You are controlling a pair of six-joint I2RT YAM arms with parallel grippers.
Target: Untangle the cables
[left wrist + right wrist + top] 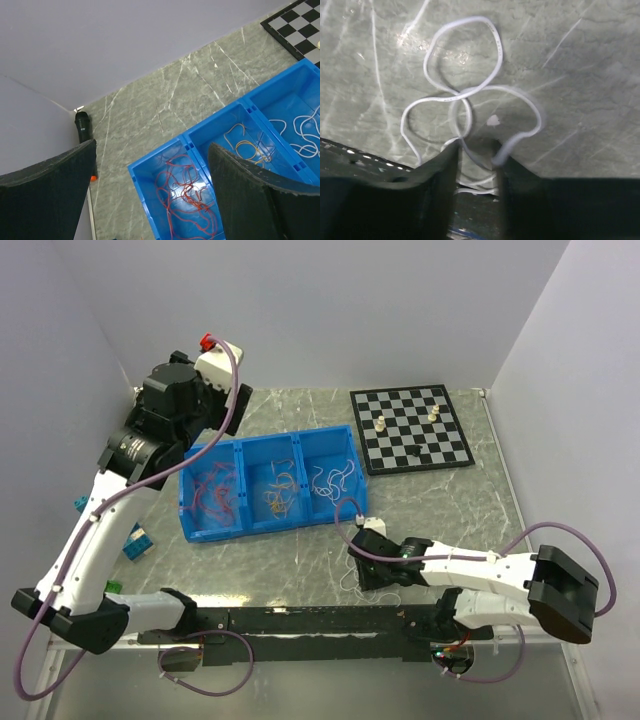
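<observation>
R gripper [476, 150] is down at the table, gap narrow; strands of a white cable [440, 99] run into the gap and one touches a finger [520, 200]; can't tell if it's pinched; the loops lie on the table [580, 75] just ahead of the tips, dark base plate [350, 162] close behind. R forearm reaches low, elbow out wide; blue tray [262, 527] corner just beyond the wrist. L gripper [152, 145] is wide apart, holding nothing, arm raised high over the tray; red cables [185, 192] directly below, orange [245, 145] and white [305, 135] ones in the bins further off; back wall near.
</observation>
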